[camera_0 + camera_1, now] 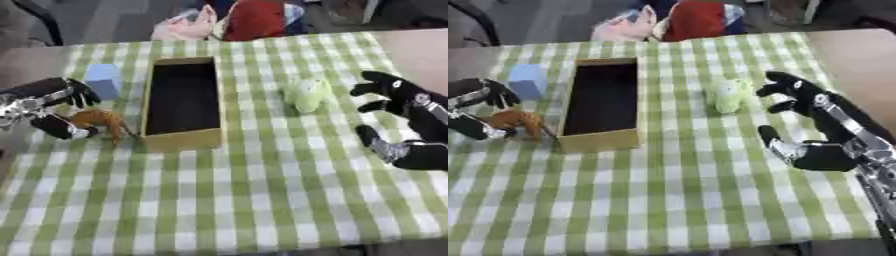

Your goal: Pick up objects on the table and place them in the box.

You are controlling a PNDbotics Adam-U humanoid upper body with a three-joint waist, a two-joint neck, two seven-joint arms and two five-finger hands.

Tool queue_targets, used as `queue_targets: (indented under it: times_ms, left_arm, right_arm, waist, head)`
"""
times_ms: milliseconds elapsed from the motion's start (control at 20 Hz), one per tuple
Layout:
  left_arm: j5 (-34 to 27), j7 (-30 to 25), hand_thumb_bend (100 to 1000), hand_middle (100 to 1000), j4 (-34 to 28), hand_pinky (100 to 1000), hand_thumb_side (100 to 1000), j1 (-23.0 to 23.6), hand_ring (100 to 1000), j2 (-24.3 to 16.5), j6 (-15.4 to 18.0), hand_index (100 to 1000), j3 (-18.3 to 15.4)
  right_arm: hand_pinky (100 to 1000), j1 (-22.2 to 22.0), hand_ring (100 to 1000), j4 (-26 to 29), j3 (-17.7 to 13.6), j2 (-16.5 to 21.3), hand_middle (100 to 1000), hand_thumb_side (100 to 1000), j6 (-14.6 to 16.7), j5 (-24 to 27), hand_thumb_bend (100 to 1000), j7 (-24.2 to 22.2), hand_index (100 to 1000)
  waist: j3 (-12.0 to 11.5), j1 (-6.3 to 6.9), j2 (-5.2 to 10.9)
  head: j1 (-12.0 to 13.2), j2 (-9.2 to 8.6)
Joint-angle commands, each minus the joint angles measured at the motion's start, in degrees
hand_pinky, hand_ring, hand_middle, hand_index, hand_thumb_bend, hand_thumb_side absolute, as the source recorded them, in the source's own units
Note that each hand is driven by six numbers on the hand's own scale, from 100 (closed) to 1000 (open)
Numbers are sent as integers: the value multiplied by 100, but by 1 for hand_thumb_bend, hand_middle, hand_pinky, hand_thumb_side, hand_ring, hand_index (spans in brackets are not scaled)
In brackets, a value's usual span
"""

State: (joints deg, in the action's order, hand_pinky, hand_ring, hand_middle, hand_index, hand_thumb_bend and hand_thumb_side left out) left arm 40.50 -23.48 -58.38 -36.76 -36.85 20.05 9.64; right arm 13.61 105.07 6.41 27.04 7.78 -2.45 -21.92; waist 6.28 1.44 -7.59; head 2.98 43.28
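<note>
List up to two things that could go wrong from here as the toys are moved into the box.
1. The left robot hand is at the brown toy right beside the box; lifting could snag its near wall.
2. The right robot hand, open beside the green toy, could nudge it away when closing.

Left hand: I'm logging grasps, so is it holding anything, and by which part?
The left hand is at one end of the orange toy beside the box; whether it is holding it, and which part that is, cannot be told. The right hand is open and holds nothing.
</note>
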Motion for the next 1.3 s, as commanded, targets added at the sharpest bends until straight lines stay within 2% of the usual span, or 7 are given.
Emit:
queue_targets:
  times_ms: [50, 150, 250, 500, 700, 900, 1300]
  left_arm:
    - [106, 128, 328, 586, 56, 662, 199, -151, 596, -63, 45, 727, -22]
    - [124, 239, 274, 539, 75, 636, 165, -162, 555, -34, 51, 676, -26]
    - [87, 391, 177, 453, 65, 587, 121, -160, 473, -20, 26, 571, -40]
    - [-224, 525, 114, 394, -151, 568, 130, -154, 428, -84, -48, 517, -80]
    - [-556, 183, 123, 397, -526, 573, 123, -260, 431, -309, -22, 521, -83]
    - [-616, 47, 148, 402, -692, 573, 103, -538, 437, -436, -17, 538, -67]
    - [-104, 307, 182, 404, -360, 570, 100, -1242, 455, -99, 94, 538, -3]
  right_arm:
    - [779, 68, 951, 41, -20, 57, 792, 208, 6, 11, 192, -19, 1000]
    - [779, 72, 951, 40, -19, 55, 792, 208, 5, 11, 191, -19, 1000]
    - [779, 74, 951, 39, -21, 54, 792, 208, 4, 12, 188, -16, 1000]
    - [779, 69, 951, 34, -28, 54, 792, 207, 4, 5, 185, -11, 1000]
    - [779, 63, 951, 35, -30, 67, 792, 208, 7, 7, 183, -8, 1000]
    - [780, 64, 951, 27, -3, 71, 792, 211, 5, 16, 174, -32, 1000]
    - [779, 149, 951, 21, 83, 68, 791, 215, 4, 57, 169, -121, 1000]
  waist:
    - [4, -6, 67]
    - [6, -6, 65]
    - [6, -8, 63]
    - [6, -11, 64]
    - [19, -9, 77]
    - [56, 15, 109]
    - [312, 74, 113]
  head:
    - [22, -37]
    - [22, -40]
    - [20, -41]
    - [15, -39]
    - [13, -32]
    - [27, -30]
    - [76, -80]
